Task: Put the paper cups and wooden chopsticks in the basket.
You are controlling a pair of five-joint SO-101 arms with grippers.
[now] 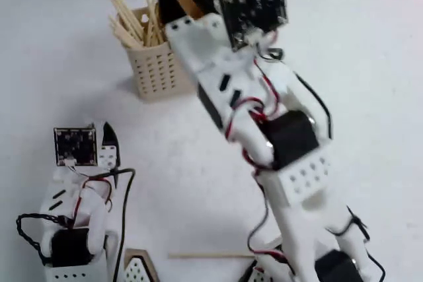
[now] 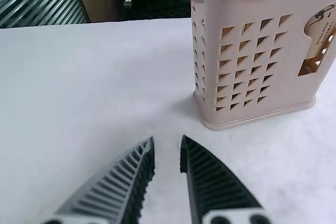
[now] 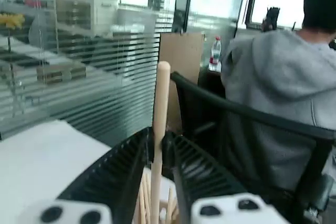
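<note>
Basket (image 1: pixel 155 64): pale beige plastic, walls pierced with small holes, upright on the white counter (image 1: pixel 370 64), crammed with light wooden chopsticks (image 1: pixel 135 21) that fan out.
Right hand (image 3: pixel 157 137): up above the basket's rim, fingers pinched tight on one smooth, round-tipped chopstick (image 3: pixel 159 93).
Left hand (image 2: pixel 167 142): low over the counter near the basket, fingers parted a crack, nothing between them.
Loose chopstick (image 1: pixel 211 254): flat on the counter by the right arm's base.
</note>
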